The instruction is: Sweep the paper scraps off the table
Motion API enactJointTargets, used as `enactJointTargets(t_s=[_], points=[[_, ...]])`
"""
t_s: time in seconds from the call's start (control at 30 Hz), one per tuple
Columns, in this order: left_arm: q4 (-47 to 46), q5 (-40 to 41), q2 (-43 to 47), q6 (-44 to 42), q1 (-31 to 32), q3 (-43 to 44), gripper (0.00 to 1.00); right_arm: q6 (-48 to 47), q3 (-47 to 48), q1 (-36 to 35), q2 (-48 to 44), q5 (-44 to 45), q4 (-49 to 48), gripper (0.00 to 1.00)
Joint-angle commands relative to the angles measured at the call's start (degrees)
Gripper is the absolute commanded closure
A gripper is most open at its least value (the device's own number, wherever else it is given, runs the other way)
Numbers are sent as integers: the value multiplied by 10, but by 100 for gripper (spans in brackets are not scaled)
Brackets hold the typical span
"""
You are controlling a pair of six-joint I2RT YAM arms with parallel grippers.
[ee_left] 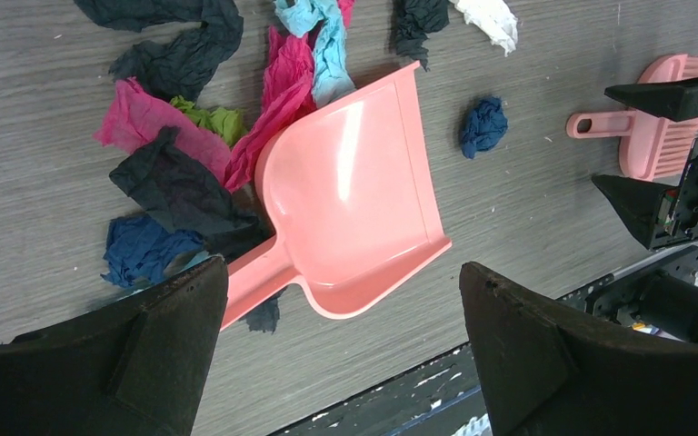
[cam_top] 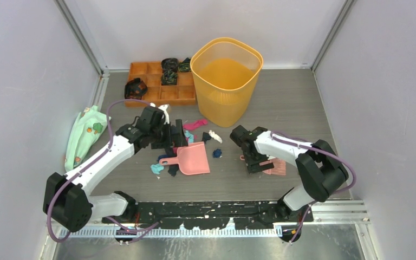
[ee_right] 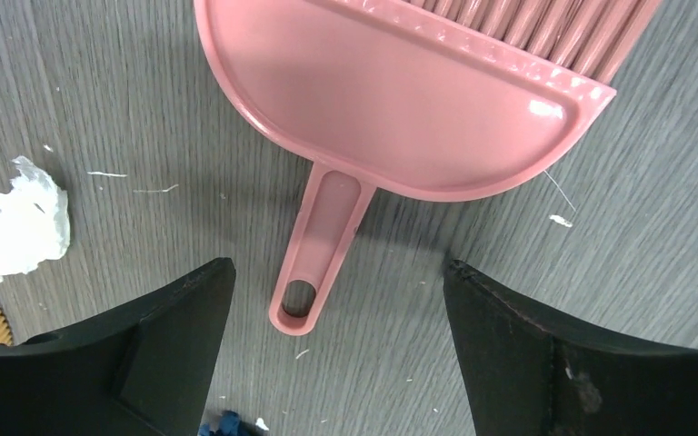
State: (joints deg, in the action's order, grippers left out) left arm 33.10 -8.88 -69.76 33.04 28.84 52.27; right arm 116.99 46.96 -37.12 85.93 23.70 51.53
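Paper scraps [cam_top: 197, 125] in magenta, teal, black, dark blue and white lie in a loose heap on the grey table [cam_top: 298, 108], around a pink dustpan [cam_top: 191, 159]. In the left wrist view, magenta [ee_left: 145, 113], black [ee_left: 174, 186] and dark blue [ee_left: 136, 250] scraps lie left of the dustpan [ee_left: 354, 191], and a dark blue ball [ee_left: 483, 127] lies to its right. My left gripper [cam_top: 168, 143] is open and empty above the dustpan's handle. My right gripper [cam_top: 257, 162] is open and empty over the handle [ee_right: 318, 245] of a pink brush [ee_right: 400, 91]. A white scrap [ee_right: 23, 218] lies to the left.
An orange bin [cam_top: 227, 81] stands at the back centre. An orange compartmented tray [cam_top: 151, 89] with black-and-green bands is to its left. A mint-green cloth [cam_top: 84, 135] lies at the left edge. The black and silver rail [cam_top: 222, 216] runs along the near edge.
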Motion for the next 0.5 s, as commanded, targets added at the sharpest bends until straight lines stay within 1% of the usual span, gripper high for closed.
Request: enactJointTargets(t_s=[0.0,0.1,0.2,0.23,0.3,0.33,0.47], points=[[-26,-12,1,7,-1,-9,0,63,25,3,28,30,23,9],[-29,-14,-1,7,-1,-13,0,69,28,13,53,22,18,11],[-30,-15,0,6,-1,-16,0,65,33,24,80,5,12,17],[-30,-15,1,6,-1,-16,0,60,38,26,91,-3,13,22],[-32,-16,0,6,-1,-17,0,52,48,28,113,-18,19,38],[-33,-18,0,6,-1,-17,0,49,49,28,124,-26,21,42],[-43,-24,0,13,-1,-24,0,37,53,28,158,-47,22,44]])
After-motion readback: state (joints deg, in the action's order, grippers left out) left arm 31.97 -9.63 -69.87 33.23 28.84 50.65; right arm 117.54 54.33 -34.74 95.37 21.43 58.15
